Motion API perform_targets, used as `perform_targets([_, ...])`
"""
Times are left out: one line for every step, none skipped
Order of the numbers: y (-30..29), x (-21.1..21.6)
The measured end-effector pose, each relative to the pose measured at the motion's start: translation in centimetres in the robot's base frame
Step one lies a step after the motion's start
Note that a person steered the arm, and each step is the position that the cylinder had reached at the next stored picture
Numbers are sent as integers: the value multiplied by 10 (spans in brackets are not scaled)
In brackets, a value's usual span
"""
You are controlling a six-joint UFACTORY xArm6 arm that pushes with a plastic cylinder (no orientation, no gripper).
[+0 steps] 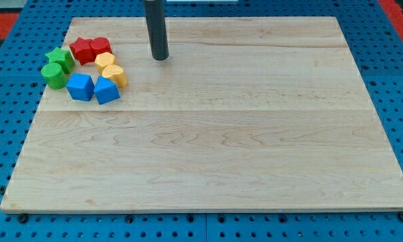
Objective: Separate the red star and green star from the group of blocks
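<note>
- The pale wooden bench [208, 154] carries every block in one cluster near its upper-left corner; the rest of what stands on it is only my tip.
- At the cluster's left, the green star-shaped block [59, 58] touches a green round cylinder block [53, 75] just below it.
- Just to the right of the green star lies the red star-shaped block [82, 50], and it presses against a second red block [101, 47] whose shape I cannot make out for certain.
- Below and right of the reds sit two yellow rounded blocks, one above [104, 61] and one lower [114, 74], touching each other.
- Along the cluster's bottom edge are a blue blocky piece [80, 87] and a blue wedge-like piece [107, 90], side by side.
- My tip [160, 58] stands on the bare wood to the right of the group, clear of every block and touching none.
- There is no hand on this arm, only the dark rod, so nothing spreads or pinches.
- As I judge it, the task is not begun: both stars are packed in with their neighbours, and both have yet to be pushed out.
- No brand, label or writing can be read anywhere.
</note>
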State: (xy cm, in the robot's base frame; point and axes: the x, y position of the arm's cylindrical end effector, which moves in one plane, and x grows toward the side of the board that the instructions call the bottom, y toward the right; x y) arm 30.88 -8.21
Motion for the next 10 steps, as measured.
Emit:
perform_targets([0, 0])
perform_targets([0, -2])
perform_targets([63, -2])
perform_targets([87, -2])
perform_targets([91, -2])
perform_targets([130, 22])
perform_targets([167, 90])
perform_targets([122, 164])
perform_targets([15, 193])
perform_targets([-110, 196])
